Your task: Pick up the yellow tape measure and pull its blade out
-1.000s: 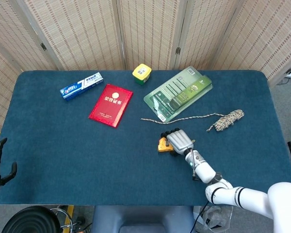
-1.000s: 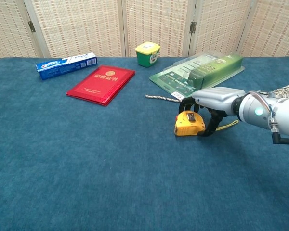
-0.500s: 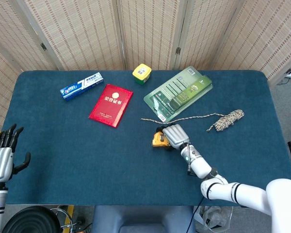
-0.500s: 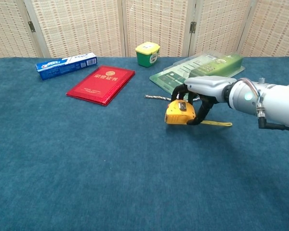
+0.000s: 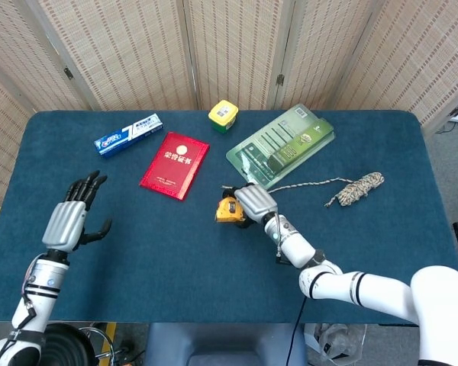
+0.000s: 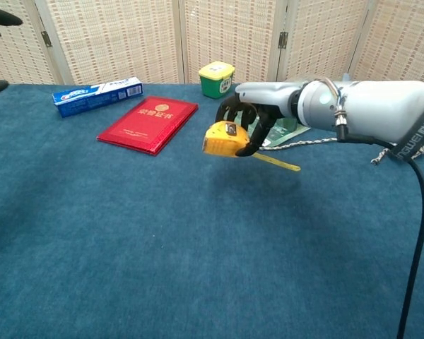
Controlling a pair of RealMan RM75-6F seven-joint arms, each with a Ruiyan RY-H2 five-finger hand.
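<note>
My right hand grips the yellow tape measure from above and holds it lifted off the blue table, near its middle. A short length of yellow blade sticks out of the case toward the right. My left hand hovers over the table's left side with its fingers spread and nothing in it. In the chest view only dark fingertips of that hand show at the top left corner.
A red booklet, a toothpaste box and a small green jar with a yellow lid lie at the back. A green blister pack and a rope bundle with its loose strand lie right of the tape measure.
My right hand has lifted the tape measure off the table and carried it left. My left hand has moved inward from the table's left edge to above the surface.
</note>
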